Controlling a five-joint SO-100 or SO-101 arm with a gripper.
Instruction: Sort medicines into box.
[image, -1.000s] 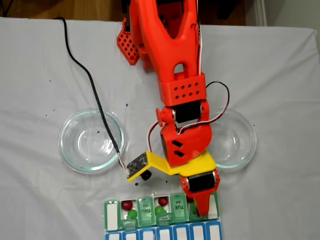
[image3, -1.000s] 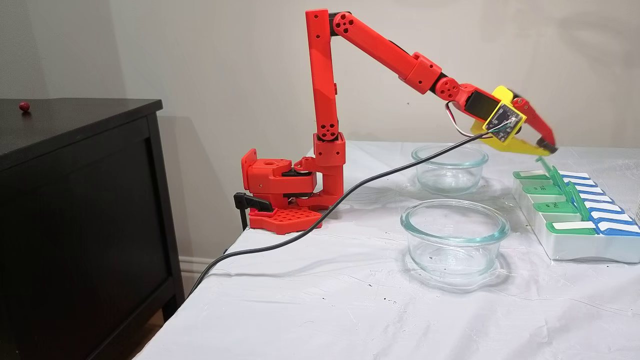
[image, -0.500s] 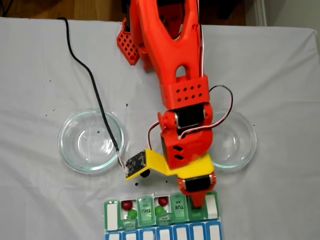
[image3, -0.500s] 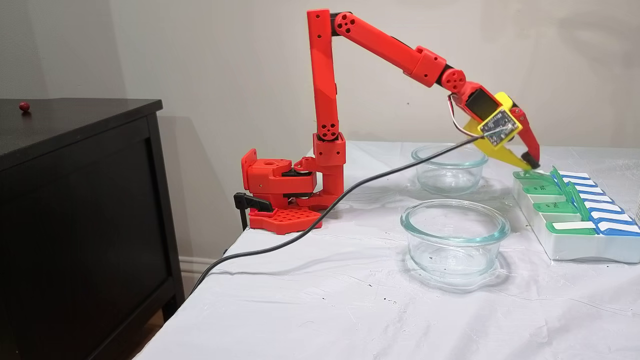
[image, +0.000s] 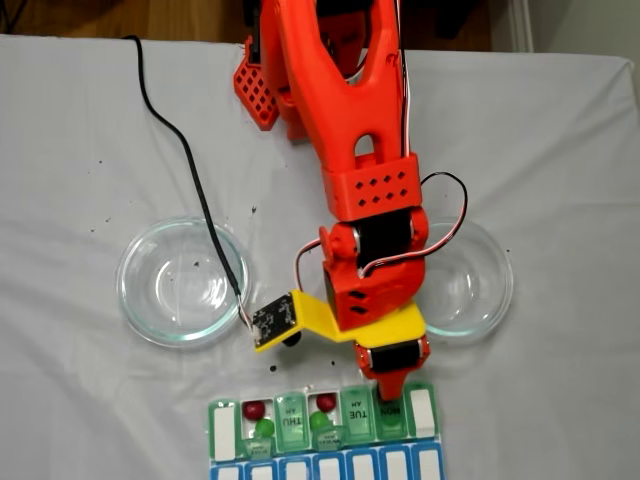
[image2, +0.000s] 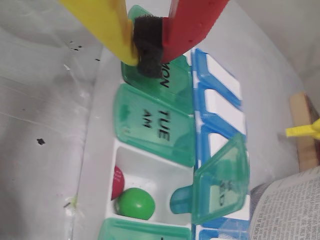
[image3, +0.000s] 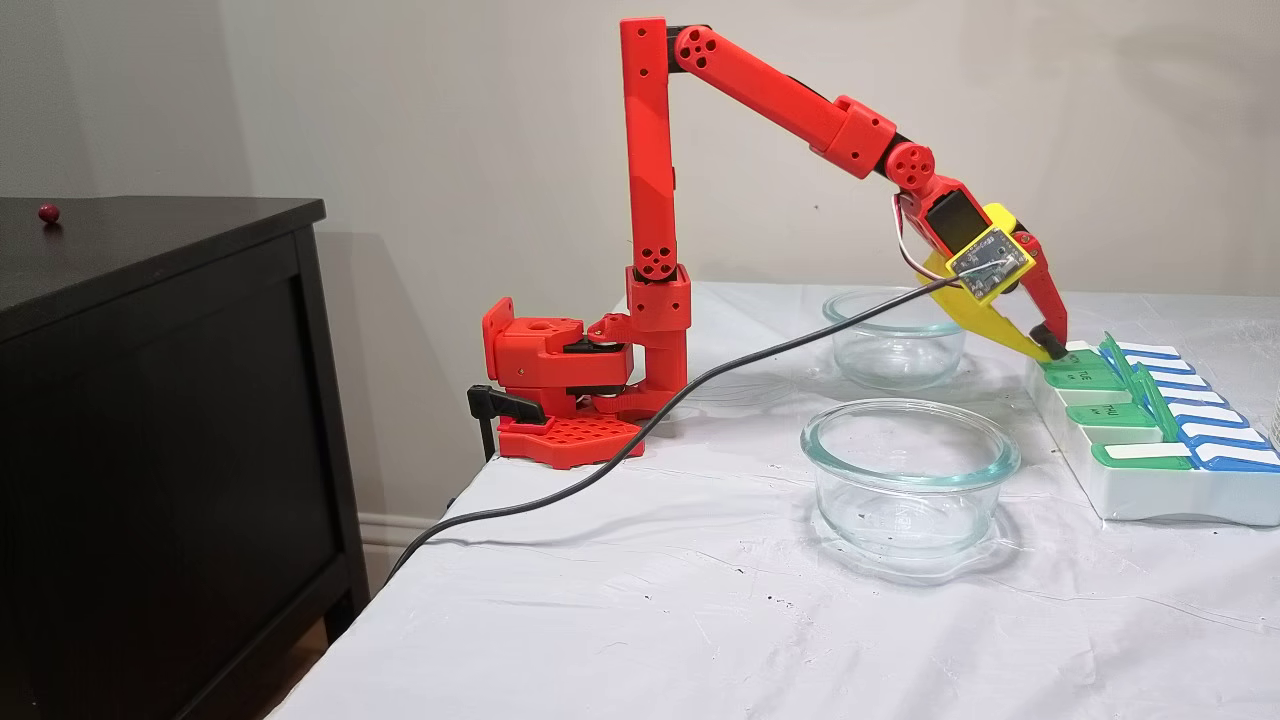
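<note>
Green plastic met the gripper (image2: 148, 50): within the last second it had dropped from above the box (image: 325, 440) onto the MON lid (image2: 172, 80), now folded flat at six o'clock from the base in a fixed view. Its fingers were together, holding nothing. Pills (image: 263, 427) lay in two open compartments; I judged closing was under way.

- The gripper (image3: 1052, 350) has come down from above the box (image3: 1140, 495) onto it.
- The MON lid (image2: 172, 80), upright before, now lies shut under the tips.
</note>
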